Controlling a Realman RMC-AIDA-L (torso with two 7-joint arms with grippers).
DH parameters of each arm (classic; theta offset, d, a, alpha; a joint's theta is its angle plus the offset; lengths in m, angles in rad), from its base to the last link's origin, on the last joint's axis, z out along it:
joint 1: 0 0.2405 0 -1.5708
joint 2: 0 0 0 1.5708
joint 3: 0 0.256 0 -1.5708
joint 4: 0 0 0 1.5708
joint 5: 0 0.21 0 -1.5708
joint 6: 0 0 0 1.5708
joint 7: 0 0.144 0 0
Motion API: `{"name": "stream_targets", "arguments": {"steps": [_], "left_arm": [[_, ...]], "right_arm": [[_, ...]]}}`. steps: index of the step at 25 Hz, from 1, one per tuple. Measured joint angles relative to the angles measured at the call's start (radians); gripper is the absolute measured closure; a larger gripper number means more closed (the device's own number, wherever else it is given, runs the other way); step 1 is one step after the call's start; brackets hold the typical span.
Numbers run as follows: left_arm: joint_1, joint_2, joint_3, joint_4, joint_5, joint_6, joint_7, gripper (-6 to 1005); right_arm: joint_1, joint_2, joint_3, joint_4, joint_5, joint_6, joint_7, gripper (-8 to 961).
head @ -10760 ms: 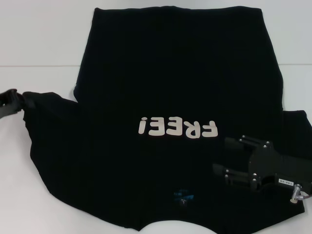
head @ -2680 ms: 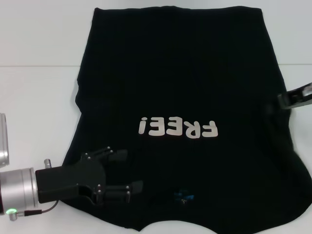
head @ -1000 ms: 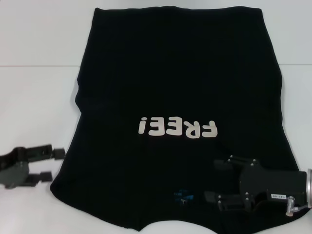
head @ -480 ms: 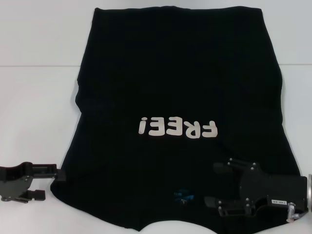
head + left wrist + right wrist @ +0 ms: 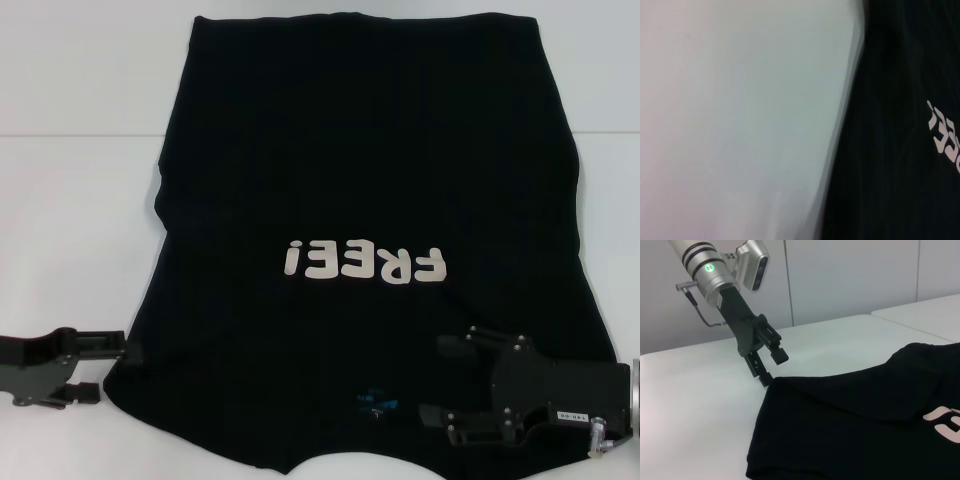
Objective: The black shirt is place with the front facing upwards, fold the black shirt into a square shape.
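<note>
We see shirt (image 5: pixel 370 230) flat on table (image 5: pixel 80 200), print up, collar edge nearest us; sleeves look already tucked in, sides run straight. We judge side folds done, lengthwise fold into square left. Left gripper (image 5: pixel 108 366) at near left corner, fingers apart, lower finger touching shirt edge in right wrist view. Right gripper (image 5: pixel 440 378) over near right part, fingers apart, nothing held
</note>
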Motion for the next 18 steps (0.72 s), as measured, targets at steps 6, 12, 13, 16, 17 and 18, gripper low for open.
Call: {"name": "stream_targets", "arguments": {"steps": [6,12,13,16,17,18], "left_arm": [[-0.009,-0.010,0.002,-0.015,0.001,-0.017,-0.001,97],[-0.017,-0.015,0.005,-0.016,0.002,-0.027,0.004,98],[-0.018,-0.015,0.005,-0.016,0.002,-0.029,0.005,99],[-0.021,-0.017,0.006,-0.016,0.002,-0.031,0.007,99],[-0.021,-0.018,0.006,-0.016,0.002,-0.031,0.007,99],[-0.022,-0.018,0.008,-0.016,0.002,-0.031,0.008,100]], "right_arm": [[-0.001,-0.001,0.000,0.000,0.000,-0.008,0.000,30],[-0.004,-0.003,0.003,0.000,0.000,-0.026,0.004,31],[-0.005,-0.003,0.004,0.000,0.000,-0.028,0.005,31],[-0.007,-0.003,0.008,0.000,0.000,-0.035,0.006,32],[-0.007,-0.003,0.010,0.000,0.000,-0.036,0.006,32],[-0.007,-0.003,0.012,0.000,0.000,-0.037,0.006,32]]}}
